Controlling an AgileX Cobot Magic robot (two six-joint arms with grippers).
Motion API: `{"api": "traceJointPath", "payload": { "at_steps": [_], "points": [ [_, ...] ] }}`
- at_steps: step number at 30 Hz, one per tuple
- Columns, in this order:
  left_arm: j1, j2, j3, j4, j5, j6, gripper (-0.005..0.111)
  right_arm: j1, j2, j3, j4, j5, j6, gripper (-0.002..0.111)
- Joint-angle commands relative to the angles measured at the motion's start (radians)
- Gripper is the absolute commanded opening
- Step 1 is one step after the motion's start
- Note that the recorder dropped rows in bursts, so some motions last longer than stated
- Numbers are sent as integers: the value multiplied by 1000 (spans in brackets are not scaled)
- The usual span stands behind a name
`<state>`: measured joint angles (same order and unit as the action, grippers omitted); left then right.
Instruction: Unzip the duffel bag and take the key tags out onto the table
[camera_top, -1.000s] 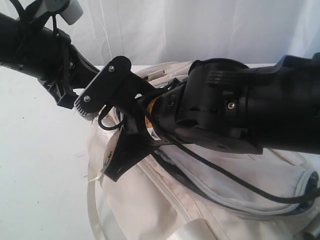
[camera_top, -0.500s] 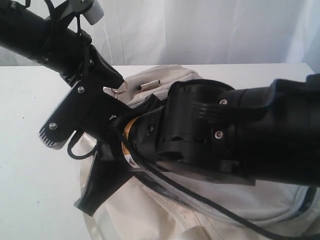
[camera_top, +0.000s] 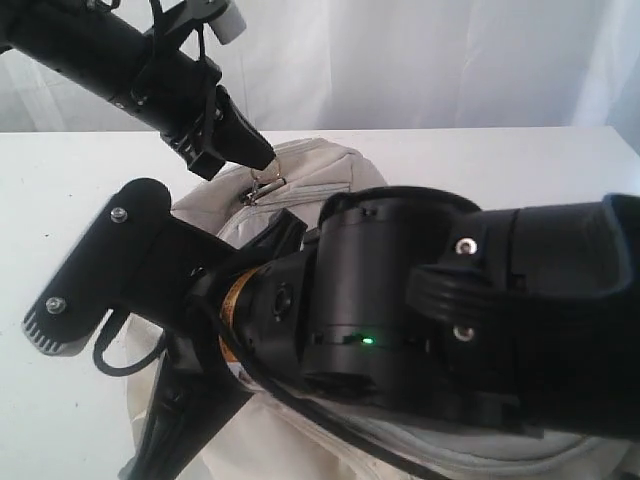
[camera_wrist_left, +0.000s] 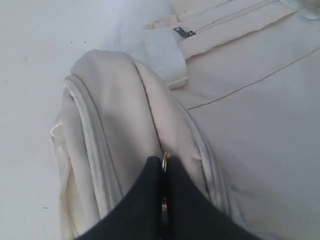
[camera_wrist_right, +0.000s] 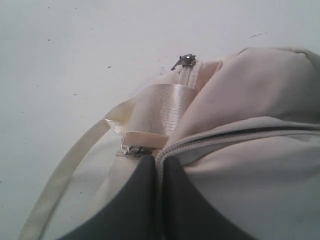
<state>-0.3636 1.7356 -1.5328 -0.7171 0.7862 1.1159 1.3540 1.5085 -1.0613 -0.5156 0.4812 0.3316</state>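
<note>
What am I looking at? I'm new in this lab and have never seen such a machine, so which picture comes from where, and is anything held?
Two robot arms work over a cream duffel bag on a white table. The wide picture comes from a camera off the arms; the other two from a camera on each wrist. The left gripper is shut on a metal ring of the bag. The right gripper is shut at the zipper seam; whether it pinches anything is unclear. No key tags show.

The cream cloth duffel bag (camera_wrist_left: 260, 100) looks matt, its pale webbing strap (camera_wrist_right: 155, 107) satiny, its brassy pull ring (camera_top: 264, 186) metal, the white table (camera_wrist_right: 75, 40) smooth.
</note>
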Motion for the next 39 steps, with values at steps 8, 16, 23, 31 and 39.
{"api": "traceJointPath", "payload": {
  "at_steps": [8,16,23,31,39],
  "points": [
    [2,51,-84,48,-84,-101,0,52,-36,5,74,47,14,7],
    [2,44,-84,125,-51,-235,48,52,-63,5,74,40,38,65],
    [2,-83,-84,281,71,-386,70,52,-242,5,74,301,140,65],
    [2,-140,-84,480,317,-522,45,52,-585,13,73,740,216,65],
    [2,-140,-47,433,219,-569,22,52,-740,27,28,740,283,65]
  ]
}}
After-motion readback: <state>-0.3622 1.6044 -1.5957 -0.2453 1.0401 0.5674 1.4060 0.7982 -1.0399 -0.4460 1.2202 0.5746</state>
